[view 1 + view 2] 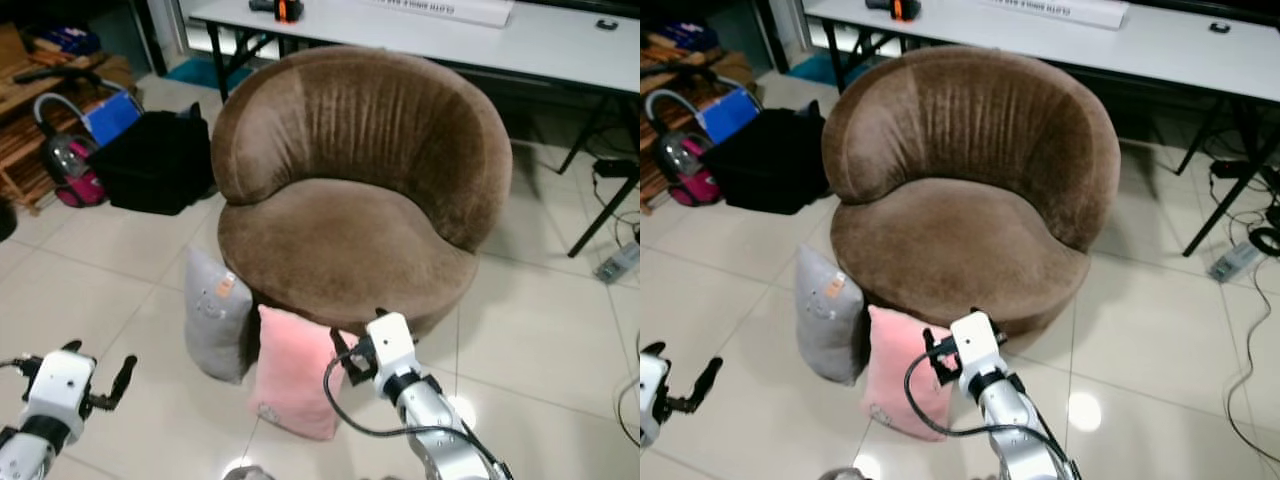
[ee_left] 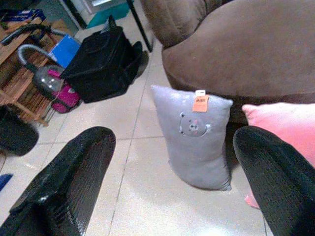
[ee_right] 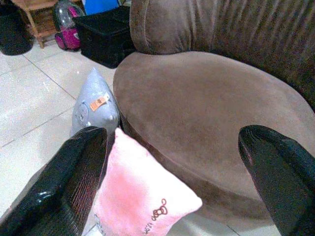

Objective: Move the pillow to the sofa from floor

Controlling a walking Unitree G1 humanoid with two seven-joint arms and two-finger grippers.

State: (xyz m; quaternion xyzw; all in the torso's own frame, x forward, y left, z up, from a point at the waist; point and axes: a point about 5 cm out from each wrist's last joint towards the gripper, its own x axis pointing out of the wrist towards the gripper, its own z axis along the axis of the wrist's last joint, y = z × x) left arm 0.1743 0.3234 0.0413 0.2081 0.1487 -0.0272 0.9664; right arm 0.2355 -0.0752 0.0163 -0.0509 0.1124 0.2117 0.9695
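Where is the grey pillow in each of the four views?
Left eye view: grey pillow stands on the floor, left of the pink pillow.
Right eye view: lower left, against the sofa base.
Left wrist view: centre, orange tag on top.
Right wrist view: left of middle, beside the sofa seat.
Shared landmark: the pink pillow next to it.

Silver arms, white wrist blocks, black-fingered right gripper [image 1: 352, 352], looping black cable [image 1: 345, 410].

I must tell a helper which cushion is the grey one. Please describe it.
Find the round brown velvet armchair. Two pillows stand on the tiled floor against its front. The grey rectangular pillow, left of the pink pillow, carries an orange tag and a small bear face.
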